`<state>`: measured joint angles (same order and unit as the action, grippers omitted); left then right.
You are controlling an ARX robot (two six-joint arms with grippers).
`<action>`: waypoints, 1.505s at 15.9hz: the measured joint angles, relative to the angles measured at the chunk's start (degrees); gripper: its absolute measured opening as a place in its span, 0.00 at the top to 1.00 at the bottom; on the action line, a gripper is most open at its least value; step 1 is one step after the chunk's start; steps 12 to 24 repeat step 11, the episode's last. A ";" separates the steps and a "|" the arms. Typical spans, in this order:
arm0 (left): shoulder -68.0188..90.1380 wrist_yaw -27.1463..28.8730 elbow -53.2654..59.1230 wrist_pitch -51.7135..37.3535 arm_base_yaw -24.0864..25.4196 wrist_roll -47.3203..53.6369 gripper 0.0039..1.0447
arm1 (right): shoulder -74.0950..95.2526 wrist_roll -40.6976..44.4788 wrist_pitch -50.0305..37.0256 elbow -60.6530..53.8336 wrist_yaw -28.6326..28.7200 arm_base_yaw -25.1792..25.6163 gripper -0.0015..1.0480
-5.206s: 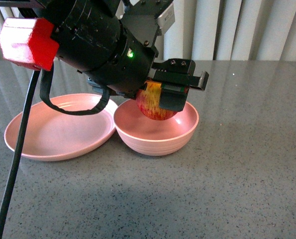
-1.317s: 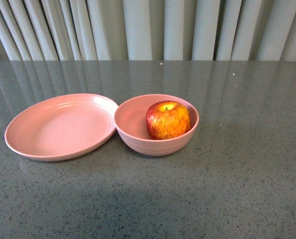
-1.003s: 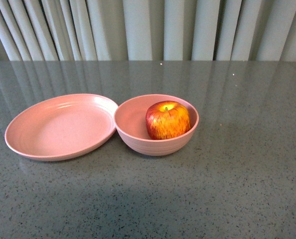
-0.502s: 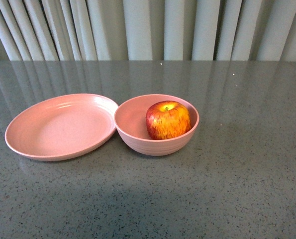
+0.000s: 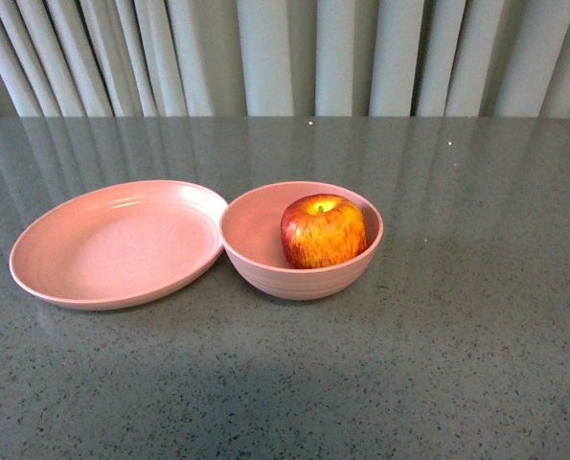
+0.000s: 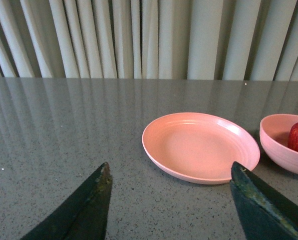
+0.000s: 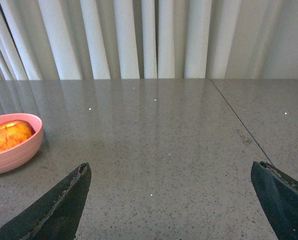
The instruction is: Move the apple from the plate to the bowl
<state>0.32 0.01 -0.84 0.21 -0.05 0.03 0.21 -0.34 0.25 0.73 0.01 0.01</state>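
My left arm has pulled back out of the front view, both my left pincer [image 6: 169, 200] and right pincer [image 7: 171, 200] gape wide and empty, and the apple [image 5: 323, 231] sits in the bowl [image 5: 256, 261], at 3 o'clock of the bare plate [image 5: 112, 245], so I judge the move done.

front: faces curtain, mid-range | wrists: low, level — all share bowl [image 5: 301, 251]

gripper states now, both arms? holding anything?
Left gripper: open, empty, back from the shallow pink oval plate.
Right gripper: open, empty; the round red apple sits in the deep pink bowl.
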 joint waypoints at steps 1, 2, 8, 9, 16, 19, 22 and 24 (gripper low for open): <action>0.00 0.00 0.00 0.00 0.00 -0.02 0.23 | 0.00 0.00 0.00 0.00 0.00 0.00 0.06; 0.00 0.00 0.00 -0.02 0.00 -0.02 0.14 | 0.00 0.00 0.00 0.00 0.00 0.00 0.06; 0.00 0.00 0.00 0.00 0.00 0.00 0.06 | 0.00 0.00 0.00 0.00 0.00 0.00 0.06; 0.00 0.00 0.00 0.00 0.00 0.00 0.06 | 0.00 0.00 0.00 0.00 0.00 0.00 0.06; 0.00 0.00 0.00 0.00 0.00 0.00 0.06 | 0.00 0.00 0.00 0.00 0.00 0.00 0.06; 0.00 0.00 0.00 0.00 0.00 0.00 0.06 | 0.00 0.00 0.00 0.00 0.00 0.00 0.06; 0.00 0.00 0.00 0.00 0.00 0.00 0.06 | 0.00 0.00 0.00 0.00 0.00 0.00 0.06; 0.00 0.00 0.00 0.00 0.00 0.00 0.06 | 0.00 0.00 0.00 0.00 0.00 0.00 0.06</action>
